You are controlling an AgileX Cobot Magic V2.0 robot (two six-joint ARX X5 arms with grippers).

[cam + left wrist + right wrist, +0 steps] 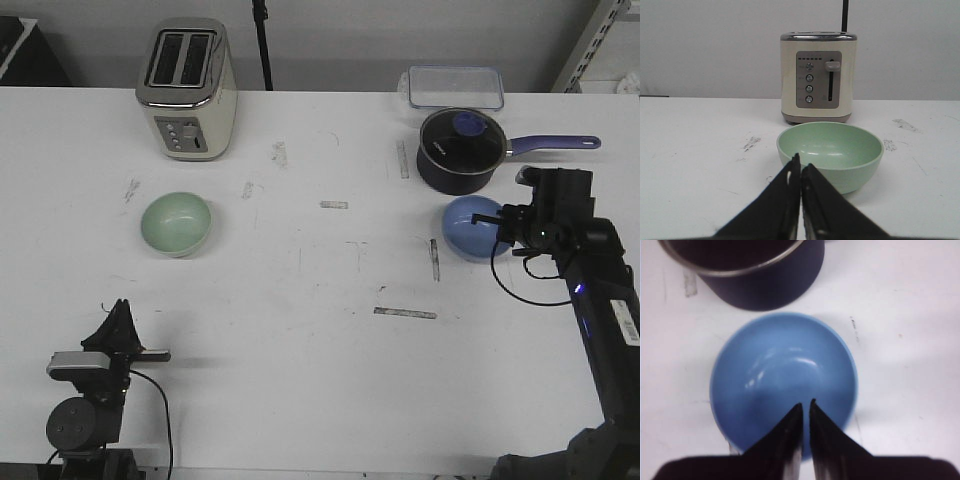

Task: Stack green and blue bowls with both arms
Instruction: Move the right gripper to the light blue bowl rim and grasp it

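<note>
The pale green bowl [176, 222] stands upright on the white table at the left, in front of the toaster. My left gripper [122, 308] is raised near the table's front edge, well short of it. In the left wrist view the jaws [801, 164] are shut and empty, pointing at the green bowl [830, 152]. The light blue bowl [468, 228] stands upright at the right, just in front of the saucepan. My right gripper [498, 226] hovers over its right side. In the right wrist view its jaws [806, 403] are closed to a thin slit above the blue bowl [782, 370], holding nothing.
A cream toaster [187, 90] stands at the back left, also in the left wrist view [818, 77]. A dark blue saucepan [458, 150] with a long handle is right behind the blue bowl, and a clear lidded container [455, 87] behind that. Tape strips [404, 313] lie on the table.
</note>
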